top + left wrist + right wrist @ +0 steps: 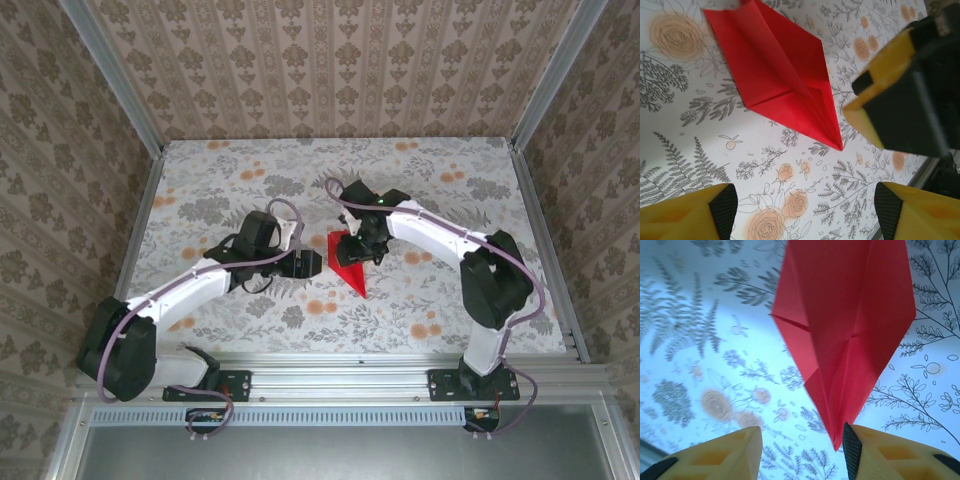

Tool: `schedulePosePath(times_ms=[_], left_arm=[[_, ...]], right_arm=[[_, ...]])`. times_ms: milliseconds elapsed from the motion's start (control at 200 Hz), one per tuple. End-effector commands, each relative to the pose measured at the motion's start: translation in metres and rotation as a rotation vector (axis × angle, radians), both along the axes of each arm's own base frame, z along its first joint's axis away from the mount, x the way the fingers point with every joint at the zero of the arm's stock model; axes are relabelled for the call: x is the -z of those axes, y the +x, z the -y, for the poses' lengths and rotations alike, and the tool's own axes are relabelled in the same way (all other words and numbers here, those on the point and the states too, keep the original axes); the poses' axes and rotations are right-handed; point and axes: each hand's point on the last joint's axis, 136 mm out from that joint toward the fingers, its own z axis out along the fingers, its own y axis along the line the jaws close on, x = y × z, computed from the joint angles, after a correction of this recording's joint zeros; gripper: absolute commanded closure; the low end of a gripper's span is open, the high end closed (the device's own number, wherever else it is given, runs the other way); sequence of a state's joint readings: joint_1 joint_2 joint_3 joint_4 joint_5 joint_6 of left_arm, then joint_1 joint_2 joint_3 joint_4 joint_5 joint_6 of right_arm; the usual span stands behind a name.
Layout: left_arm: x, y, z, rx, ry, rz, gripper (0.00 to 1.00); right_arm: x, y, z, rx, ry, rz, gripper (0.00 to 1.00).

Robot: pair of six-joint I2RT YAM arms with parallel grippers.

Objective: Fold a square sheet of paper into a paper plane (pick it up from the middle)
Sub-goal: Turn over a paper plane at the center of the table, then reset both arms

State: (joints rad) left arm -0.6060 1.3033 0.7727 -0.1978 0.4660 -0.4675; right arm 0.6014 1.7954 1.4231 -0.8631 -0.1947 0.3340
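I read the left gripper [805, 215] as wide open and empty. The paper plane [780, 75] lies flat ahead of its jaws, untouched. The right gripper [800, 452] stands parted, with the plane's nose below its jaws, ungripped. Risk, as I judge it: a sweeping jaw snags that nose and springs the creases. The plane is bright red, pointed and sharply creased.

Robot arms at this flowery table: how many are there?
2. The left white-and-black robot arm reaches in from the near-left corner; the right arm bends in from near-right, ending over the red folded paper plane.
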Motion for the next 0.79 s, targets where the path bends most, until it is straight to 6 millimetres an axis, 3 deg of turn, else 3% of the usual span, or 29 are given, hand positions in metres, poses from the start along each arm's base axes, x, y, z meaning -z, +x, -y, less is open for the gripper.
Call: schedulePosePath(times_ms=[0,180,300,330,390,455,480,575,705,790], left_arm=[[-0.017,0.009,-0.015,-0.004,0.093,0.098,0.19],[-0.029,0.031,-0.046,-0.067,0.285,0.239,0.1],[-0.032,0.054,-0.082,-0.175,0.421,0.327,0.0],[-0.032,0.06,-0.091,-0.205,0.442,0.338,0.0],[-0.033,0.072,-0.108,-0.281,0.457,0.356,0.0],[-0.034,0.083,-0.127,-0.357,0.507,0.397,0.0],[-0.033,0.09,-0.145,-0.414,0.544,0.403,0.0],[-0.03,0.103,-0.181,-0.539,0.594,0.411,0.0],[-0.018,0.116,-0.211,-0.642,0.58,0.465,0.0],[-0.004,0.124,-0.223,-0.669,0.59,0.49,0.0]], right_arm=[[-0.028,-0.009,0.007,-0.06,0.066,0.04,0.48],[-0.053,0.003,0.029,-0.06,0.168,0.194,0.42],[-0.071,0.02,0.062,0.03,0.239,0.328,0.36],[-0.067,0.026,0.072,0.064,0.244,0.355,0.33],[-0.082,0.036,0.094,0.127,0.266,0.459,0.29],[-0.079,0.044,0.118,0.196,0.262,0.522,0.23],[-0.08,0.048,0.128,0.227,0.259,0.549,0.22],[-0.079,0.059,0.155,0.311,0.25,0.62,0.19],[-0.068,0.075,0.193,0.418,0.153,0.734,0.09],[-0.055,0.081,0.216,0.459,0.062,0.787,0.07]])
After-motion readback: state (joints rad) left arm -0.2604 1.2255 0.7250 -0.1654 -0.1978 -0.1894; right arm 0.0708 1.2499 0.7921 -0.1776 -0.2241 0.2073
